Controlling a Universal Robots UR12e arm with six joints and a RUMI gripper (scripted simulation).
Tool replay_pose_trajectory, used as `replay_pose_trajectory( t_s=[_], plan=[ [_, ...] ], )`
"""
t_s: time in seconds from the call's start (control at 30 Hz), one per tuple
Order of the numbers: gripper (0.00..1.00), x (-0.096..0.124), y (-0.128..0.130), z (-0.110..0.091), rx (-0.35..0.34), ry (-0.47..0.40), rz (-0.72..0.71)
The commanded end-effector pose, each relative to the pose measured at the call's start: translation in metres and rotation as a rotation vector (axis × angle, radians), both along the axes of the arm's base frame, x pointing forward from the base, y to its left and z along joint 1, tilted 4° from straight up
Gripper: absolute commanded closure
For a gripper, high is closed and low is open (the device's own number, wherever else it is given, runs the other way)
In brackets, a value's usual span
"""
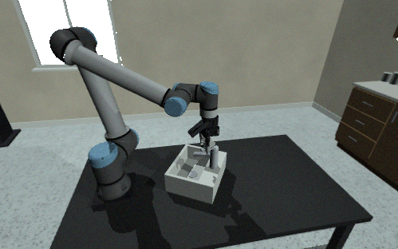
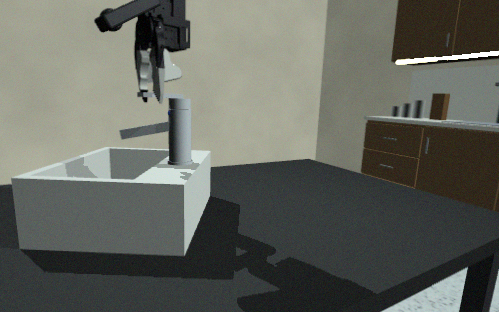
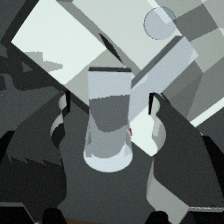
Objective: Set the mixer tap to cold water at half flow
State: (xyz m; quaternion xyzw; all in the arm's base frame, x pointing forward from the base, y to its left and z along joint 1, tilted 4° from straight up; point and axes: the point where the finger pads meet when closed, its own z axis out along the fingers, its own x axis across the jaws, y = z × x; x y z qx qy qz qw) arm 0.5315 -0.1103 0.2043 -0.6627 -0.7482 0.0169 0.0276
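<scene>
Grey cylindrical mixer tap (image 2: pixel 179 131), flat spout (image 2: pixel 144 131) over white sink (image 2: pixel 107 212).

The sink (image 1: pixel 213 187) sits on the worktop (image 1: pixel 297 187), and the robot's base (image 1: pixel 113 185) stands on the worktop to its left. The tap (image 2: pixel 179 132) stands on the sink's back ledge. Its spout (image 2: pixel 144 130) reaches out over the bowl. The gripper (image 2: pixel 150 96) hangs just above the tap, a little to its left. It seems not to touch it.
</scene>
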Motion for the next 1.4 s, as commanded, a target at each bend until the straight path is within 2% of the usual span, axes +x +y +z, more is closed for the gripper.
replay_pose_trajectory(
  t_s=[0.0,0.63,0.67,1.37],
  plan=[
    [0.61,-0.0007,-0.0004,-0.0022,0.002,0.002,-0.001],
    [0.61,-0.0007,-0.0004,-0.0022,0.002,0.002,-0.001],
    [1.0,-0.0007,-0.0004,-0.0022,0.002,0.002,-0.001],
    [1.0,-0.0007,-0.0004,-0.0022,0.002,0.002,0.0]
  ],
)
